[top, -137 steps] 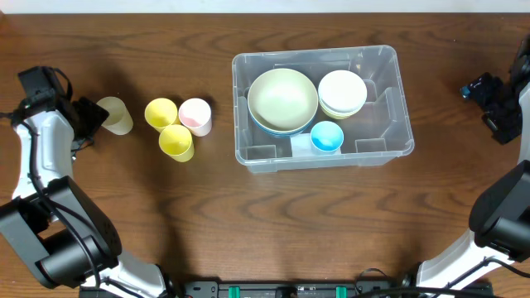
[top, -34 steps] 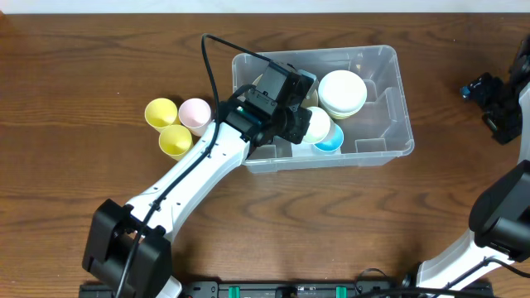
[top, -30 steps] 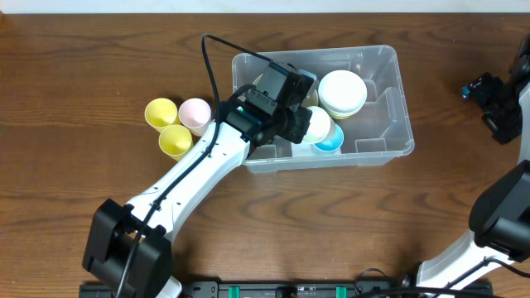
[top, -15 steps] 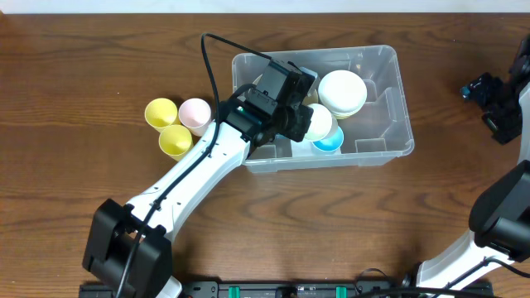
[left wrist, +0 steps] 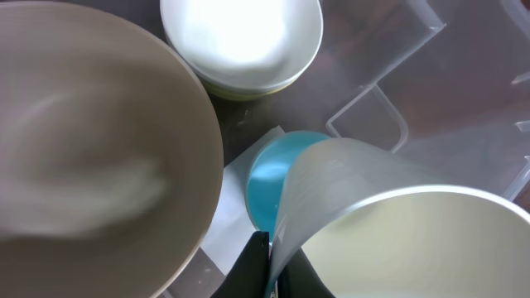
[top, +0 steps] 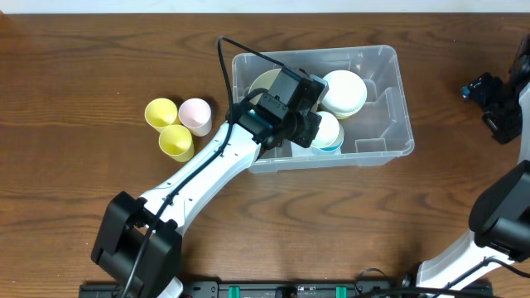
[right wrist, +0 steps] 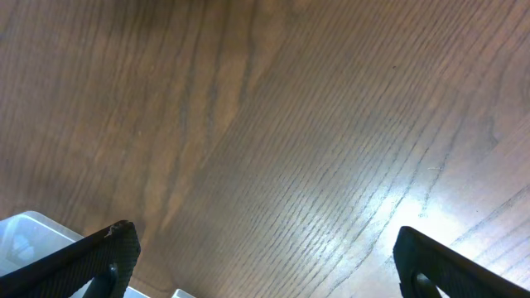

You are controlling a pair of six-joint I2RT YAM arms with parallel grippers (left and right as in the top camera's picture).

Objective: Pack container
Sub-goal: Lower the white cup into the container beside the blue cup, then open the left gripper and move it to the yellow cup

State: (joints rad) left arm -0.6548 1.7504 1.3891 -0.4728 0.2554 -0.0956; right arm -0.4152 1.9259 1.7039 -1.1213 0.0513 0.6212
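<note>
The container [top: 387, 106], a clear plastic bin, holds a large pale green bowl [top: 267, 83], a stack of white bowls [top: 344, 89] and a blue cup [top: 333, 147]. My left gripper [top: 310, 132] reaches into it, shut on the wall of a pale cream cup [top: 329, 127] held just over the blue cup. In the left wrist view the gripper [left wrist: 271, 265] pinches the cream cup [left wrist: 397, 223] thinly, with the blue cup [left wrist: 265, 186] right behind and the bin's moulded ridge [left wrist: 373, 116] beyond. My right gripper [top: 497, 103] hangs open at the far right edge, nothing between its fingers [right wrist: 116, 252].
Two yellow cups [top: 161, 113] [top: 175, 141] and a pink cup [top: 195, 114] stand clustered on the wooden table left of the bin. A corner of the bin [right wrist: 25, 228] shows low left in the right wrist view. The left arm's cable arcs over the bin's left wall.
The left arm carried the cream cup from the table's far left into the bin. Over the last half second it shifted right, bringing the cup above the blue cup. The right arm has not moved.
</note>
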